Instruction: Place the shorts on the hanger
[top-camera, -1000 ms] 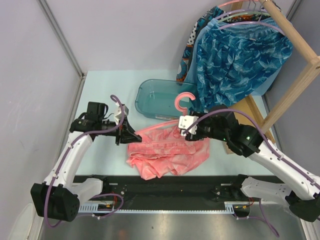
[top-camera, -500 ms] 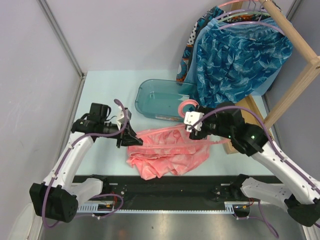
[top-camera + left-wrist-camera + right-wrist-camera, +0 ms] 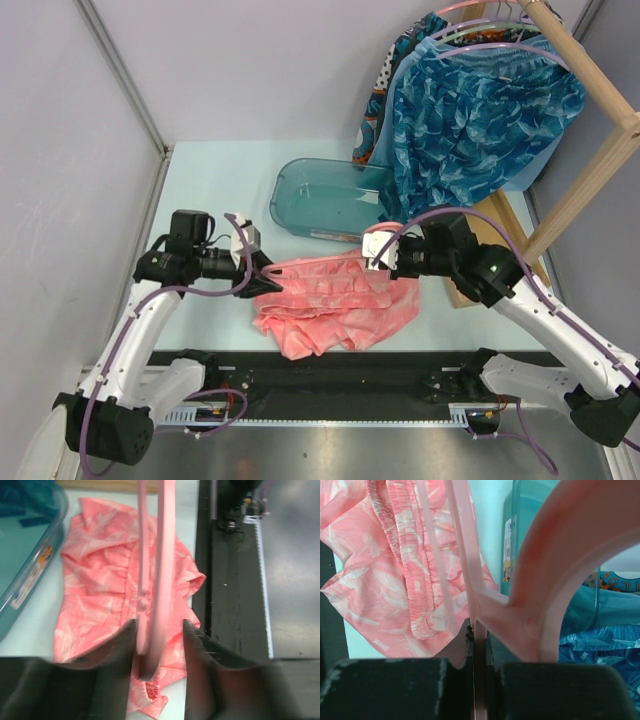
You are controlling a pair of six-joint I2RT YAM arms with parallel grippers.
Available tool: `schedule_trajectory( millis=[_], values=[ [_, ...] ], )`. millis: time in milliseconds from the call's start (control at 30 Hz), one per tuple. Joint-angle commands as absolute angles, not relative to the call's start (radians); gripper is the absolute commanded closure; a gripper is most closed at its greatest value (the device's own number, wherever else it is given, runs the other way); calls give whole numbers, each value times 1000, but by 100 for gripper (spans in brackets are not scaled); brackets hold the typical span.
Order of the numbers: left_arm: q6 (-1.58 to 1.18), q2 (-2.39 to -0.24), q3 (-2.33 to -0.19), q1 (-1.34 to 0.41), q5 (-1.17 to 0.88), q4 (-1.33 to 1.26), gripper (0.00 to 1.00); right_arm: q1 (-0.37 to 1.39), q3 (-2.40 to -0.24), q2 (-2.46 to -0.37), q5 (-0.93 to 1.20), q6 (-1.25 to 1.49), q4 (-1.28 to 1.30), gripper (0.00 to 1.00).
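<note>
On the table point(image 3: 205, 180), top view, shorts point(image 3: 335, 305): seen crumpled near the front edge, between the two arms, just in front of the teal bin point(image 3: 320, 200).
Top view, left gripper point(image 3: 268, 277): positioned at the shorts' left edge.
Top view, right gripper point(image 3: 376, 252): positioned at the shorts' far right corner, close to the bin.
Top view, blue garments point(image 3: 480, 110): hung on the wooden rack point(image 3: 590, 150), back right.
Left wrist view, hanger point(image 3: 162, 555): its end is framed by the parted fingers point(image 3: 117, 655), and a sliver of gap is seen on each side. The shorts are spread beneath it.
Right wrist view, hook point(image 3: 555, 555): the hanger's neck below it is pinched tight between closed jaws. The shorts are seen to the left, the bin behind.
</note>
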State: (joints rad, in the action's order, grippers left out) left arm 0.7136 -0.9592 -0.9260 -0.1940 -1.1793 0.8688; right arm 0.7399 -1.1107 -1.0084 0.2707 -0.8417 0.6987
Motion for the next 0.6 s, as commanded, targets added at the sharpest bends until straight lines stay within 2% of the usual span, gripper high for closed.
schedule_trajectory(
  millis=[0, 167, 400, 567],
  values=[
    [688, -914, -888, -199, -1006, 789, 44, 739, -1131, -982, 261, -836, 667, 100],
    [767, -916, -841, -132, -878, 799, 32, 742, -1131, -911, 230, -861, 776, 100],
    [1233, -1017, -801, -100, -850, 1040, 31, 775, -1131, -880, 198, -865, 969, 100],
    [1270, -974, -730, -147, -780, 982, 32, 821, -1127, -887, 161, -831, 1029, 100]
  ],
)
